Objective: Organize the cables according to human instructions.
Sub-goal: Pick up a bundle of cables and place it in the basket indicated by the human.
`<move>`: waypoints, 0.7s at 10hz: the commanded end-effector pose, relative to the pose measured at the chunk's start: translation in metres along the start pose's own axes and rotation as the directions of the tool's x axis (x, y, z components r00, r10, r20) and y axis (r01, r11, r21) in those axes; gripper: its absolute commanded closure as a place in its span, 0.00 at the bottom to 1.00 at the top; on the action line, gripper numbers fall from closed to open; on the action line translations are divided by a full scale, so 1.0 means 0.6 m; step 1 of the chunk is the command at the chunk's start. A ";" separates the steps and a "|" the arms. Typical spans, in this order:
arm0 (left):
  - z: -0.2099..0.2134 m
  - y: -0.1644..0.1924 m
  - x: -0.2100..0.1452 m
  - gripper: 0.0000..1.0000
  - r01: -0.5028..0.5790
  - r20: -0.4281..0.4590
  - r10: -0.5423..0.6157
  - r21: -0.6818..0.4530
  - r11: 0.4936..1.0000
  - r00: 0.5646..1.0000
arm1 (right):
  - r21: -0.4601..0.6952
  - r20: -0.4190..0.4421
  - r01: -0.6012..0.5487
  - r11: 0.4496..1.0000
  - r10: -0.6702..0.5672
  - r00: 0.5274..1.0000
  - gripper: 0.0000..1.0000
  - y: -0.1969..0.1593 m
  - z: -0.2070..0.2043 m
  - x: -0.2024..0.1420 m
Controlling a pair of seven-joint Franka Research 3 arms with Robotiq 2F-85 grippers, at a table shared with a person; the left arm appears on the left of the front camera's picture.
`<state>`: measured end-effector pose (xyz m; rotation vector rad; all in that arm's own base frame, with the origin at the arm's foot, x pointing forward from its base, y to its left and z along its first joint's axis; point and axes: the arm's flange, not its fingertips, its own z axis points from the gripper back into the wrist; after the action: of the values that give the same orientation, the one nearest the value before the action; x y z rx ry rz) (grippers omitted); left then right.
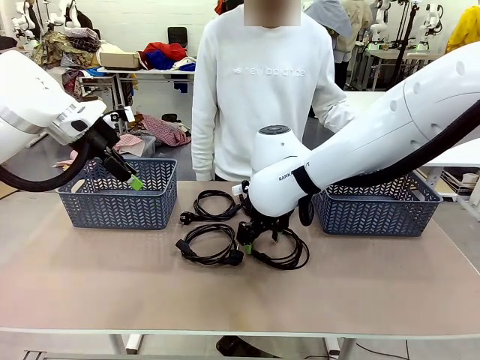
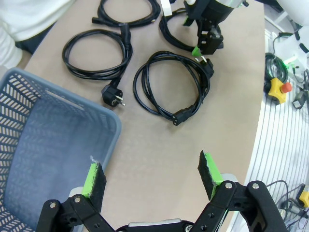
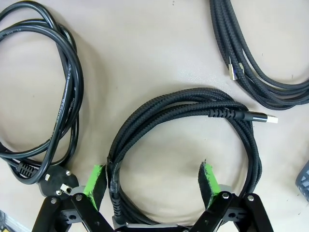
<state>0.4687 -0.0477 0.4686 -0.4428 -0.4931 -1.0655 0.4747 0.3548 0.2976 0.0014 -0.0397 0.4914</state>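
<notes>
Several black cables lie coiled mid-table: one at the back [image 1: 185,218], one in front [image 1: 235,257], and one [image 1: 296,255] under my right gripper [image 1: 247,244]. In the right wrist view my right gripper [image 3: 152,180] is open low over a braided coil [image 3: 193,99], whose left strands run just inside the left finger [image 3: 96,180]. A smooth cord [image 3: 72,92] lies to its left and another braided cable [image 3: 224,38] at top right. My left gripper [image 1: 135,182] [image 2: 152,176] hangs open and empty over the left basket's rim [image 2: 113,130], with cords [image 2: 177,117] [image 2: 112,93] beyond.
Two blue-grey plastic baskets stand on the table, one at the left [image 1: 120,206] and one at the right [image 1: 382,214] behind my right arm. A person in a white sweatshirt [image 1: 262,82] stands at the far edge. The near half of the table is bare.
</notes>
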 end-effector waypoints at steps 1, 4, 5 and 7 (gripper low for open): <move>0.001 -0.003 -0.002 0.00 0.001 0.026 0.000 -0.010 1.000 1.000 | -0.051 -0.009 0.031 0.998 -0.032 0.999 0.00 0.013 -0.001 0.016; 0.001 -0.003 -0.002 0.00 0.001 0.026 0.000 -0.010 1.000 1.000 | -0.049 -0.015 0.040 0.998 -0.041 0.999 0.22 0.013 -0.002 0.019; 0.001 -0.003 -0.002 0.00 0.001 0.026 0.000 -0.010 1.000 1.000 | -0.046 -0.017 0.044 0.998 -0.045 0.999 0.36 0.014 -0.003 0.020; 0.001 -0.003 -0.002 0.00 0.001 0.026 0.000 -0.010 1.000 1.000 | -0.046 -0.021 0.055 0.997 -0.057 0.998 0.55 0.017 -0.003 0.020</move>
<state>0.4686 -0.0477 0.4686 -0.4428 -0.4931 -1.0655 0.4769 0.3660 0.3025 -0.0103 -0.0287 0.4749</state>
